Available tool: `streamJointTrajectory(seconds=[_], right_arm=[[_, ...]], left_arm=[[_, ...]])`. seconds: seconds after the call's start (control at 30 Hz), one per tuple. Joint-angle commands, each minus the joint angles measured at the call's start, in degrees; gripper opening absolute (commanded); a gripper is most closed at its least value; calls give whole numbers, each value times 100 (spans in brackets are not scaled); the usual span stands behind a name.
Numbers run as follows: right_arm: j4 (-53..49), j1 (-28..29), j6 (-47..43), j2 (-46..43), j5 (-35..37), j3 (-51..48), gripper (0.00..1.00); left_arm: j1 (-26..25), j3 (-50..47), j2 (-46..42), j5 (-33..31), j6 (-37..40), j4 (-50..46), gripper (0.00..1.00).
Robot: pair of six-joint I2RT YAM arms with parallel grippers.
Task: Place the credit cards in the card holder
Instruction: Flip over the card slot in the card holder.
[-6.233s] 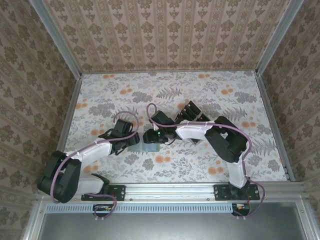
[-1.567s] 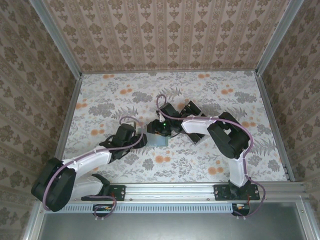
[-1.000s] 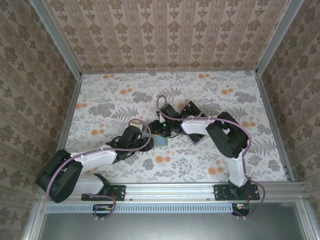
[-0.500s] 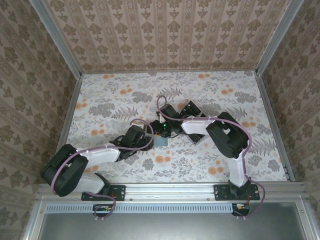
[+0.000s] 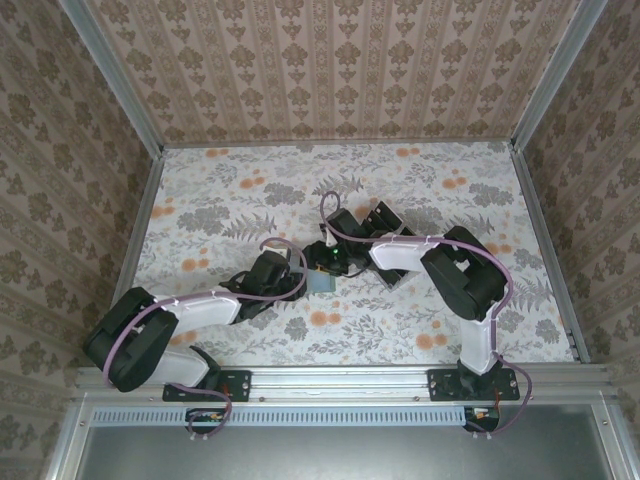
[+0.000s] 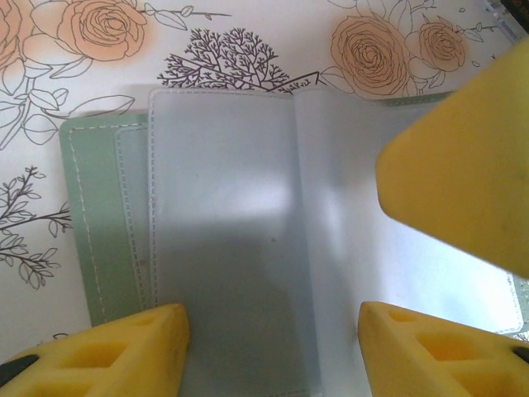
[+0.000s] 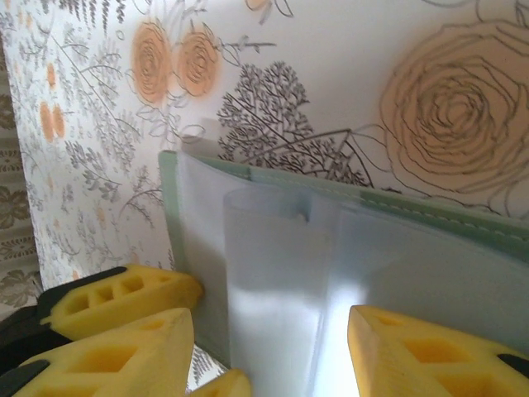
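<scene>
Left-wrist close-up: card holder (image 6: 223,240) stitching (image 6: 73,207)

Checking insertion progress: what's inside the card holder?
The open card holder shows pale, see-through pockets, no dark card visible. Its right part is covered by a yellow finger.

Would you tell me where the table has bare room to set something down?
Bare table lies along the back wall and far right. Crowded middle: left gripper and right gripper meet over the card holder, beside the dark cards.
</scene>
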Motion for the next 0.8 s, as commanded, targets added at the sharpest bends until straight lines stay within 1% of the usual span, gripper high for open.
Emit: streamJointTrajectory(seconds=[0.0, 0.23, 0.37, 0.6, 0.77], right_arm=[[-70, -11, -32, -30, 91, -20, 54], [-105, 54, -39, 189, -74, 253, 54], [-182, 126, -48, 154, -103, 385, 54], [-405, 343, -55, 91, -95, 758, 54], [-618, 527, -48, 497, -74, 1279, 54]], left_arm=[[-24, -146, 141, -111, -79, -127, 60], [-20, -153, 56, -79, -67, -128, 60], [-20, -162, -239, -82, -22, -238, 63], [-26, -316, -1451, -309, -103, -660, 68], [1, -475, -2225, -603, -265, -898, 69]])
